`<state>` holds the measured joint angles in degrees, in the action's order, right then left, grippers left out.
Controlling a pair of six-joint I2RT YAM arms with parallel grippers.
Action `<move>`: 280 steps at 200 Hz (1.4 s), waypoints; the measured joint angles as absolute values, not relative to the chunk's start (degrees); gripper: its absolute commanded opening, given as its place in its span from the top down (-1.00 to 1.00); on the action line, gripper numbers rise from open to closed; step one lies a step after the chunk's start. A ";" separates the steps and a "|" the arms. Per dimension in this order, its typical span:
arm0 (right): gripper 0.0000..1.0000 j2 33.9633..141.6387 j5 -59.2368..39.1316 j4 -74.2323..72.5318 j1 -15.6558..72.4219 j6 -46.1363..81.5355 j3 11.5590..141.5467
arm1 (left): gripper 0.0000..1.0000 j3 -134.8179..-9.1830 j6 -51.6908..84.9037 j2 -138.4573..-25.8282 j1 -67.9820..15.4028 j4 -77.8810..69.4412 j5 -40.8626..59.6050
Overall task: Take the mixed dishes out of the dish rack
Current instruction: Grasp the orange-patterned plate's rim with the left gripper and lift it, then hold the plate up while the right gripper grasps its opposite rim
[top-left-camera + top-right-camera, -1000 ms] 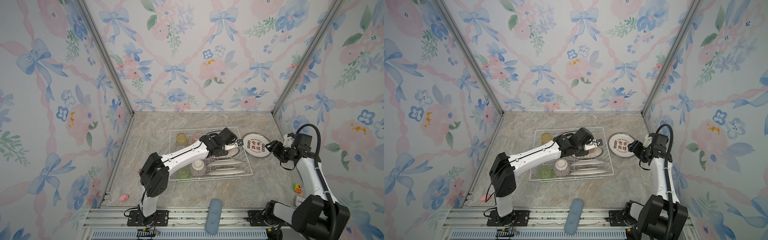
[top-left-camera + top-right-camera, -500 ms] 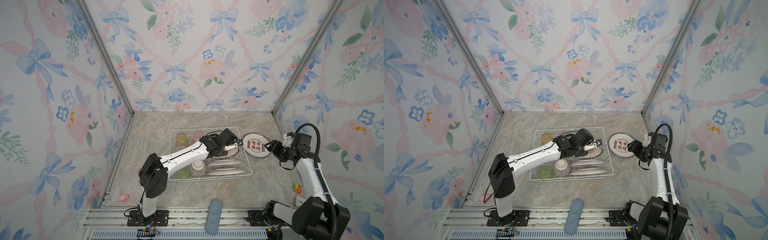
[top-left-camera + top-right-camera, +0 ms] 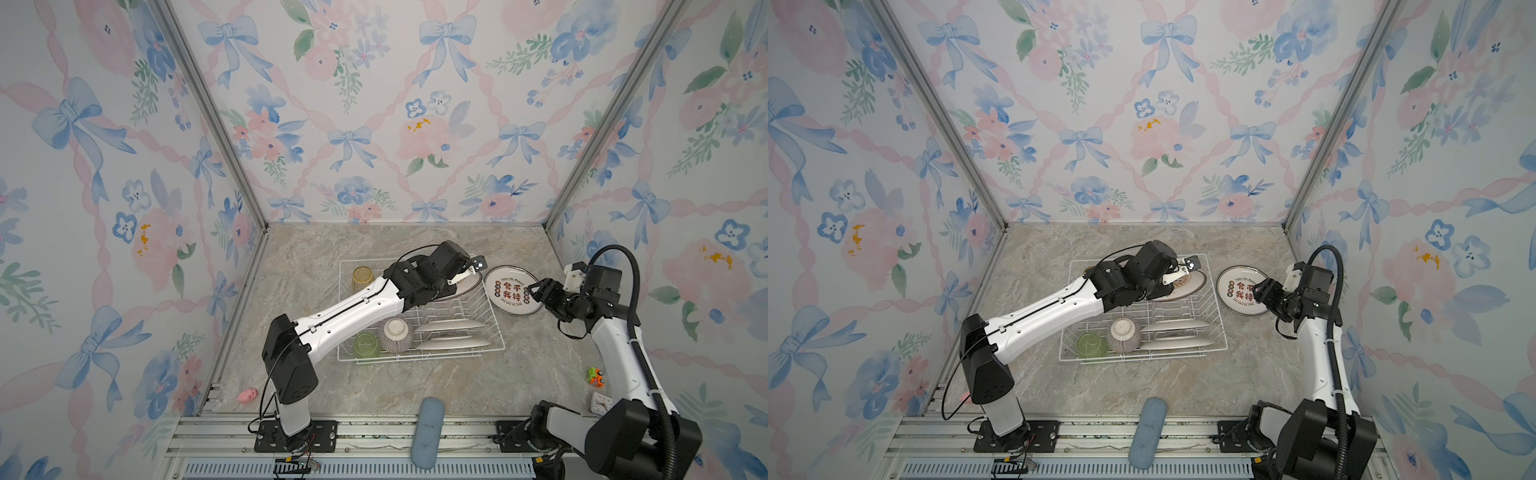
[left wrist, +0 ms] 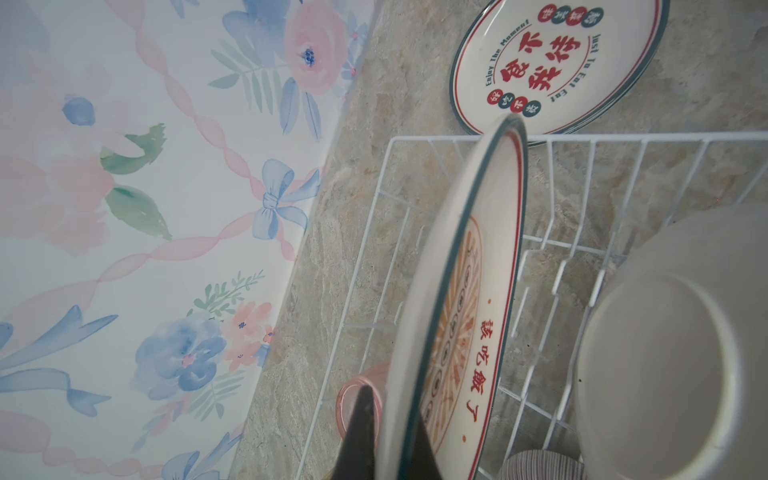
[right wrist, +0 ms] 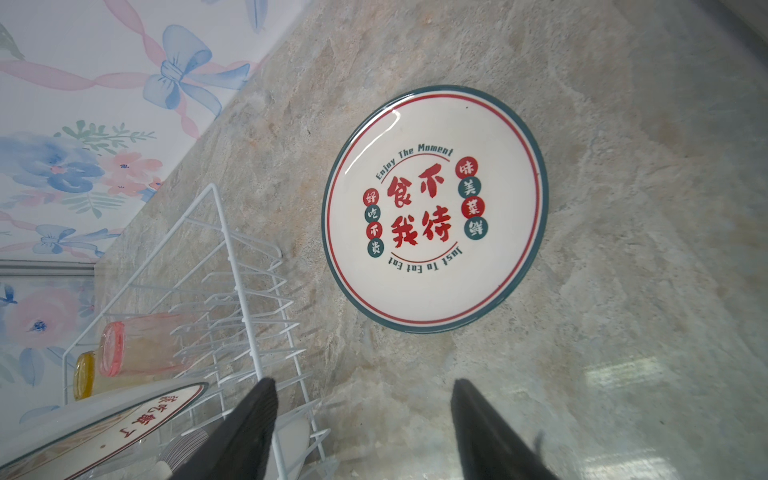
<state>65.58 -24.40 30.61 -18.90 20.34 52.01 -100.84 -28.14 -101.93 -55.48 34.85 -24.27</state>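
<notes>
Marble tabletop, floral walls. Rack sits mid-table.

Inside it, a front plate and a rear plate stand on edge in the slots at its front right. An upturned bowl and green tumbler are at its front left, and a yellow tumbler is at its far left corner with a pink tumbler beside it.

My left gripper is clamped on the rim of an orange-print plate, which is tilted at the rack's far right corner. A red-print plate lies flat just beside the rack's right wall. My right gripper hangs at that plate's outer edge, jaws spread, holding nothing.

Blue pad lies well in front of the rack.
</notes>
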 measured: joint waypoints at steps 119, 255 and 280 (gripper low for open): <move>-0.28 55.81 -40.58 16.71 -13.10 21.04 46.70 | 1.00 -103.11 -16.75 -96.90 -45.87 34.87 -7.57; -0.07 60.53 -55.64 -4.67 -2.26 29.67 41.34 | 1.00 -104.71 -7.18 -96.79 -38.63 34.89 16.03; -0.06 61.45 -55.72 -5.69 -1.80 30.33 41.45 | 1.00 -104.79 -6.22 -96.79 -38.44 34.92 18.96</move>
